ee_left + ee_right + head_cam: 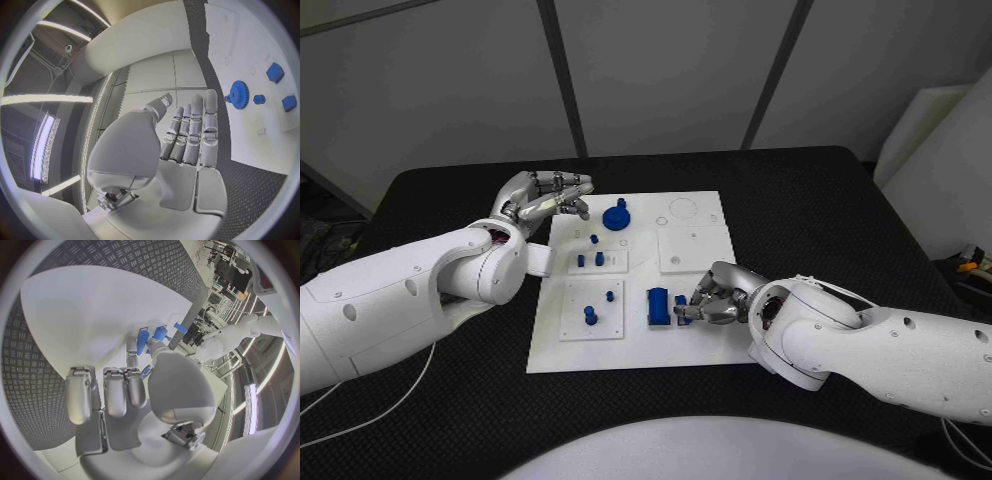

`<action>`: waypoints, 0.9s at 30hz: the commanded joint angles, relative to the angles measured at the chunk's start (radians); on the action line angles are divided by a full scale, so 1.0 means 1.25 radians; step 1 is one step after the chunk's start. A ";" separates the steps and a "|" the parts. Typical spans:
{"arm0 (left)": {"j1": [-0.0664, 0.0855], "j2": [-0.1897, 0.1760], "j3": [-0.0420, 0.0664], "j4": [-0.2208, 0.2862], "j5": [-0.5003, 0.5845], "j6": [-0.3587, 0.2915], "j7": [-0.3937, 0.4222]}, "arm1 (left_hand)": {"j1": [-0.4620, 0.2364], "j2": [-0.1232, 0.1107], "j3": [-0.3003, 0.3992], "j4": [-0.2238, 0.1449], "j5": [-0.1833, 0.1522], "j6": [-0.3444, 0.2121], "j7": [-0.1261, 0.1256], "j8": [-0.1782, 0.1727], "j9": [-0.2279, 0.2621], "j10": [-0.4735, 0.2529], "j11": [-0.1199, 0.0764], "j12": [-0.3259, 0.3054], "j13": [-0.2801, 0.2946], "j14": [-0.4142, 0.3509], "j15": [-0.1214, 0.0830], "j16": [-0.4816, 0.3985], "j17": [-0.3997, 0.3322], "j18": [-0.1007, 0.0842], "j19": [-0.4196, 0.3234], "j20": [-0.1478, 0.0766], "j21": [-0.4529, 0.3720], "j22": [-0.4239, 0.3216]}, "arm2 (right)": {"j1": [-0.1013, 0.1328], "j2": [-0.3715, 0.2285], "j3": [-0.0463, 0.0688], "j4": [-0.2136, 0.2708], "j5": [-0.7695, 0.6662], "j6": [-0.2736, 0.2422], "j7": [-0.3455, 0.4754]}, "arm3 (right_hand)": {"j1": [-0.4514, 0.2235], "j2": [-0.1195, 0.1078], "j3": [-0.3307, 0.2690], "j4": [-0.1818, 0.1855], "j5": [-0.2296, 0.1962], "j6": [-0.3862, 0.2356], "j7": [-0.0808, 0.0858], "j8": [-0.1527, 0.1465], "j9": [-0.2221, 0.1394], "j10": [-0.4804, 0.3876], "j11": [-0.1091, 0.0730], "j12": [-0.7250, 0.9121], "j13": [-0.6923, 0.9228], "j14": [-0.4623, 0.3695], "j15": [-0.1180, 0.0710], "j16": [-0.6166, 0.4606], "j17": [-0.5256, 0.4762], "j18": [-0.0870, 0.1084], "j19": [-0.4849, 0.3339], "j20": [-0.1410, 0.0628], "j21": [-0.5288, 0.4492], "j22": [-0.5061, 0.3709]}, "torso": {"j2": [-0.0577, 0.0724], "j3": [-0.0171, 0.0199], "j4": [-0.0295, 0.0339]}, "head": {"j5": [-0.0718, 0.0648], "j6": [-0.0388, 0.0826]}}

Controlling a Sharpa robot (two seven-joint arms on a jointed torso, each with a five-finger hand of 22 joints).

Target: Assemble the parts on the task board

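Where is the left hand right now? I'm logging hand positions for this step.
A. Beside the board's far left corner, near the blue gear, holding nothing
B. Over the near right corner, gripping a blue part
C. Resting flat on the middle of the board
A: the left hand sits at the far left edge of the task board with fingers extended and holding nothing, the blue gear just beside it.

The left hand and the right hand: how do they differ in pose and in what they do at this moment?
The left hand hangs at the far left corner of the task board, fingers straight and apart, holding nothing. The right hand is held well above the board's near part, fingers curled in, holding nothing, above a small blue part beside a taller blue block. Both are silver hands on white arms.
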 commanded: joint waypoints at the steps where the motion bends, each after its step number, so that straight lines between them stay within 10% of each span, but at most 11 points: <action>1: 0.001 0.001 0.001 0.001 0.000 0.003 0.006 | 0.001 0.009 -0.001 -0.002 0.001 -0.007 0.001 0.004 -0.001 -0.005 0.000 0.004 -0.001 -0.004 0.002 0.004 -0.001 -0.009 0.005 0.002 -0.002 -0.001 | 0.001 0.002 0.000 0.002 0.013 0.022 0.027 | -0.006 0.000 -0.013 0.006 -0.013 -0.004 0.003 0.005 0.002 0.059 -0.005 -0.004 0.183 0.078 -0.005 -0.004 0.188 -0.002 0.063 -0.004 -0.005 0.175 | -0.001 0.0000 0.0003 | 0.000 0.001; 27: 0.001 0.002 0.001 -0.005 0.000 0.001 0.006 | 0.001 0.010 0.000 -0.003 0.001 -0.008 0.001 0.005 -0.001 -0.007 0.000 0.005 -0.002 -0.004 0.002 0.004 -0.001 -0.009 0.005 0.002 -0.002 -0.001 | 0.001 -0.012 0.000 -0.027 0.000 0.048 0.095 | 0.080 0.016 -0.056 -0.005 -0.046 -0.014 0.002 0.014 0.013 0.060 -0.006 0.000 0.185 0.078 -0.005 -0.004 0.187 -0.002 0.063 -0.004 -0.005 0.176 | 0.001 0.0002 0.0006 | -0.001 0.005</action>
